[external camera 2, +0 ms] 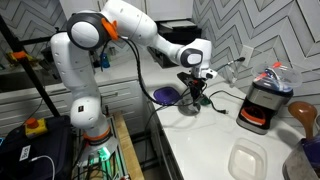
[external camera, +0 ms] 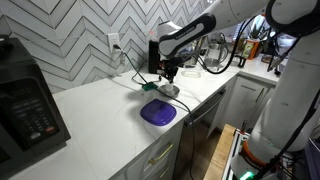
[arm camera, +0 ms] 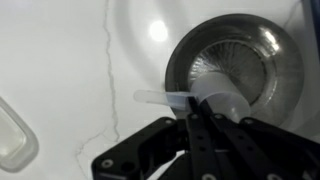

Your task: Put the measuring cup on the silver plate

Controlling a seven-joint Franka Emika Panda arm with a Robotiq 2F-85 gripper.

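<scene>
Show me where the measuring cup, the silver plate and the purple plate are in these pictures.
measuring cup (arm camera: 215, 98): wrist view, on its pale whitish body.
silver plate (arm camera: 275, 45): wrist view, on the shiny inner wall near its rim.
purple plate (external camera: 157, 113): exterior view, on its bare middle.

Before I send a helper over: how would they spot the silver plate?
On the white counter by the herringbone wall, look under the gripper. The silver plate sits there, just beyond the purple plate: smaller, shiny metal, below the pale measuring cup in my gripper.
</scene>
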